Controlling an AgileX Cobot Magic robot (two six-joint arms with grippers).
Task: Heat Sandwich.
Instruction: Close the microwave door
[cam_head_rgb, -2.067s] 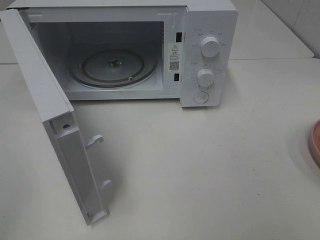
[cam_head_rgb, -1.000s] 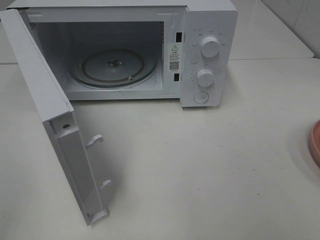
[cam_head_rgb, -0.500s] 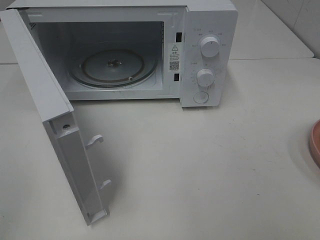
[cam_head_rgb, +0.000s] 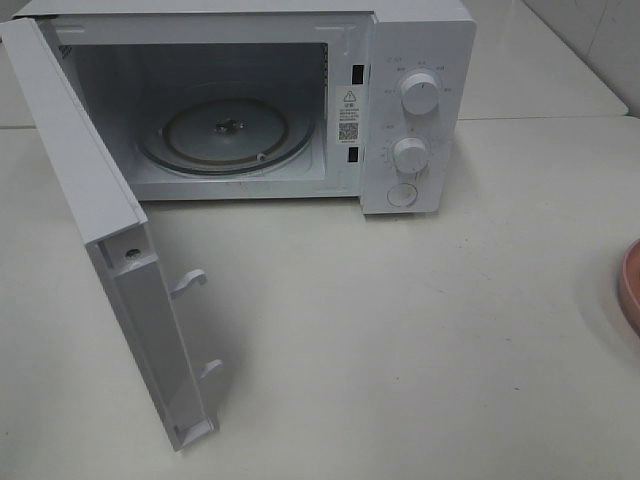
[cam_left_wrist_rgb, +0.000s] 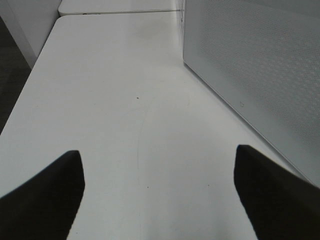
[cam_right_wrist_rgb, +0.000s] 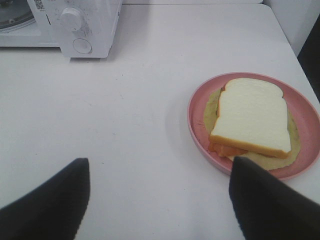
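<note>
The right gripper (cam_right_wrist_rgb: 157, 200) hangs above the white table (cam_right_wrist_rgb: 125, 125) with its two dark fingers (cam_right_wrist_rgb: 47, 205) spread wide and nothing between them. In the right wrist view the sandwich (cam_right_wrist_rgb: 252, 117) lies at about two o'clock from that gap, apart from both fingers, resting on a round pink plate (cam_right_wrist_rgb: 200, 135). Its top slice is white with a tan crust edge, orange filling shows at one corner, and a pale yellow-green layer spreads out under it on the plate. The white microwave (cam_right_wrist_rgb: 75, 27) is at roughly eleven o'clock, well apart from the plate.

The left gripper (cam_left_wrist_rgb: 157, 195) is likewise spread wide and empty over bare tabletop, with the perforated white outer face of the microwave's open door at two o'clock in its own view.

From the high camera, the microwave (cam_head_rgb: 400, 100) stands at twelve o'clock with its door (cam_head_rgb: 110, 250) swung fully out toward seven o'clock. The glass turntable (cam_head_rgb: 225, 135) inside is bare. Two knobs (cam_head_rgb: 418, 95) sit on the control panel. Only a sliver of the plate (cam_head_rgb: 630, 285) shows at three o'clock.
</note>
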